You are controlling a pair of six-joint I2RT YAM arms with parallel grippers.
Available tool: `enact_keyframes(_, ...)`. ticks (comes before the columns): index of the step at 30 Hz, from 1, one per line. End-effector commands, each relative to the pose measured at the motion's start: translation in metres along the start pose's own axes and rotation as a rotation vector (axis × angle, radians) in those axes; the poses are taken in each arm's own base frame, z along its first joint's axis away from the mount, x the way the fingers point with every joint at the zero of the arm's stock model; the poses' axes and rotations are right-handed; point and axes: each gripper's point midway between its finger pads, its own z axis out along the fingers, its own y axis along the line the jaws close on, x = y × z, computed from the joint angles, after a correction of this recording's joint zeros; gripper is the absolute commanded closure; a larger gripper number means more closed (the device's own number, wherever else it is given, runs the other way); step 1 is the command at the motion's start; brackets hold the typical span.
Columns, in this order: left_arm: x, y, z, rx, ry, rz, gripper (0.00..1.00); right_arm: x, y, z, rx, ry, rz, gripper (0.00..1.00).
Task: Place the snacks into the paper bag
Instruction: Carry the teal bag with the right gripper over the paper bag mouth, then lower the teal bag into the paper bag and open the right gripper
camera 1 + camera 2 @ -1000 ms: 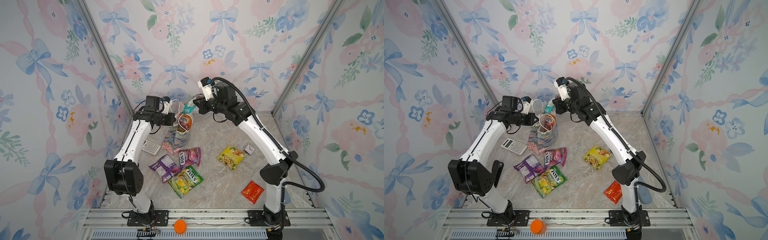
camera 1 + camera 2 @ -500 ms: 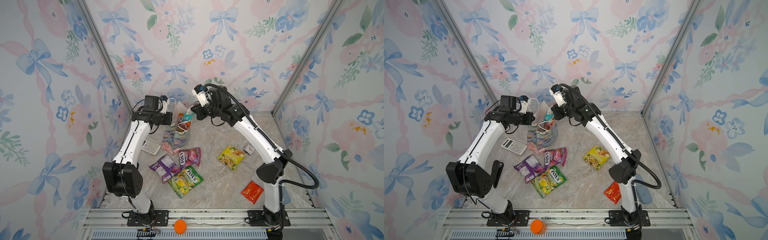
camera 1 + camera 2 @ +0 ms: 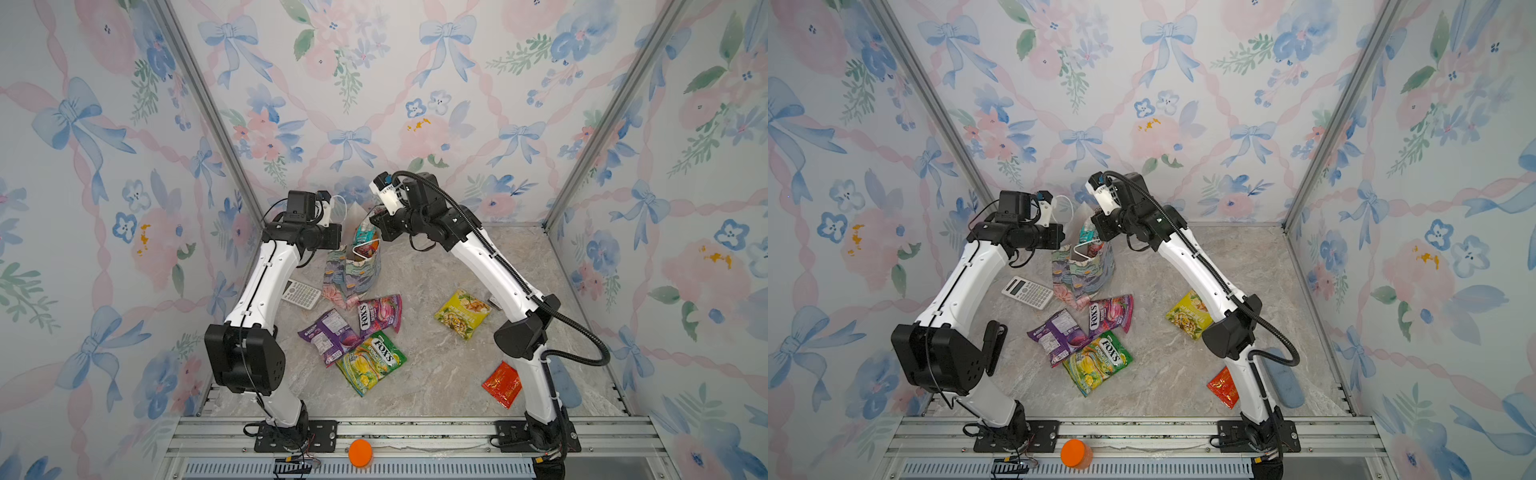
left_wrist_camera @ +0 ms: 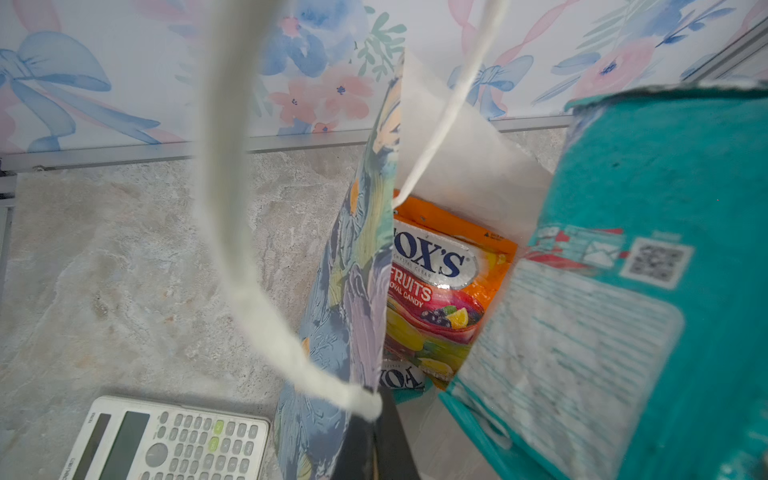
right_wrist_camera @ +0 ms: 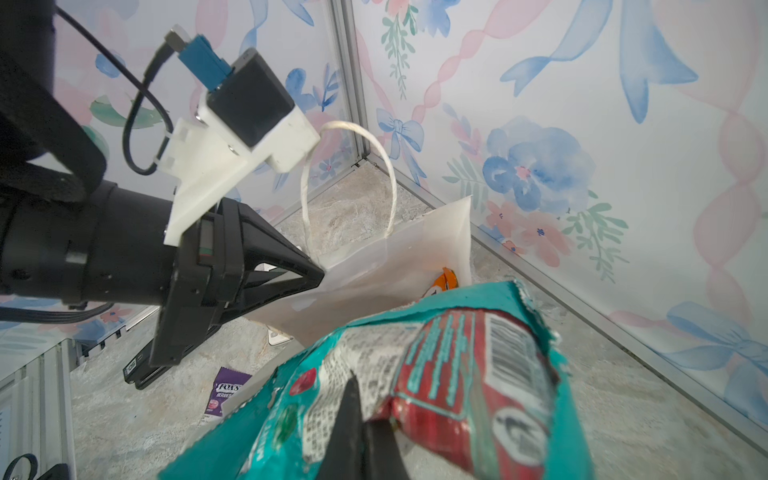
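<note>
The flowered paper bag (image 3: pixel 353 282) (image 3: pixel 1084 274) stands upright at the back of the table. My left gripper (image 4: pixel 376 419) (image 3: pixel 338 241) is shut on its rim (image 4: pixel 349 291) where a white cord handle (image 4: pixel 232 208) is attached, holding the mouth open. My right gripper (image 5: pixel 365 415) (image 3: pixel 376 226) is shut on a teal snack packet (image 5: pixel 457 365) (image 4: pixel 623 291) that hangs at the bag's mouth. An orange FOX'S packet (image 4: pixel 440 282) lies inside. Purple (image 3: pixel 328 336), pink (image 3: pixel 380 313), green-yellow (image 3: pixel 372 361) and yellow (image 3: pixel 461 313) packets and a red sachet (image 3: pixel 503 384) lie on the table.
A grey-white calculator (image 3: pixel 301 294) (image 4: pixel 166 444) lies left of the bag under my left arm. A small square clock (image 3: pixel 494 301) shows partly behind my right arm. An orange cap (image 3: pixel 360 453) rests on the front rail. Flowered walls enclose three sides.
My right gripper has carried the teal packet left and down to the bag's mouth. My left gripper has kept its hold on the rim and barely moved.
</note>
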Motion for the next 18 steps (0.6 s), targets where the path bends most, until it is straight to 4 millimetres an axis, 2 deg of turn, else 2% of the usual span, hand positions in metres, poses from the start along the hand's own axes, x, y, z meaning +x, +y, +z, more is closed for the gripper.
enact_keyframes(1, 0.006, -0.002, -0.002, 0.023, 0.018, -0.015, 1.00, -0.009, 0.019, 0.003, -0.054, -0.029, -0.020, 1.00)
enact_keyframes(9, 0.005, -0.003, -0.002, 0.036, 0.017, -0.019, 1.00, -0.008, 0.041, 0.014, -0.126, -0.039, -0.034, 1.00)
enact_keyframes(18, 0.004, 0.001, -0.004, 0.031, 0.012, -0.030, 1.00, -0.005, 0.065, 0.013, -0.174, -0.031, -0.074, 1.00)
